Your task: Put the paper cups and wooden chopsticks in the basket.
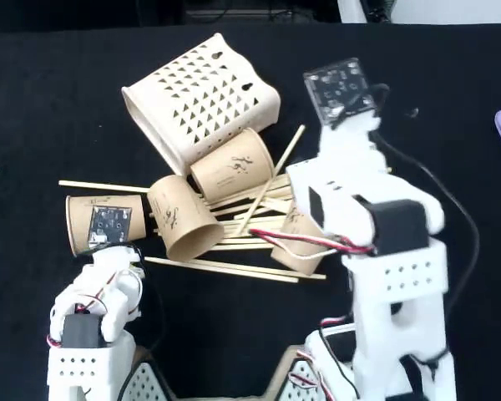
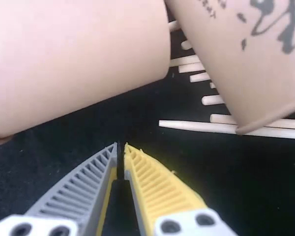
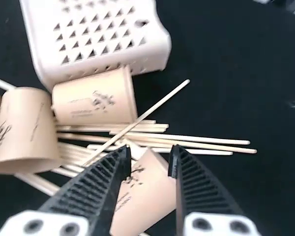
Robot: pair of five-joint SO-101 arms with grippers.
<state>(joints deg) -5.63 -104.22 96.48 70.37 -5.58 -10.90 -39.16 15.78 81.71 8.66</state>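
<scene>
**Basket.** In the high view the basket lies tipped on its side in the upper centre of the frame, on the black table.

**Cups.** Four paper cups lie on their sides outside the basket.
- The upper cup rests against the basket's lower edge.
- The middle cup lies just below and left of the upper cup.
- The far-left cup sits at centre left, partly covered by the left arm's wrist.
- The right cup lies at centre, largely under the right arm.

**Chopsticks.** The wooden chopsticks are scattered loosely among and beneath the cups. One stick crosses the others at an angle.

**Left gripper.** The left gripper has its grey and yellow fingers pressed together and holds nothing. It sits low over the table, just short of the far-left cup.

**Right gripper.** The right gripper has its black fingers partly open, high above the table and clear of the right cup. It holds nothing.
</scene>
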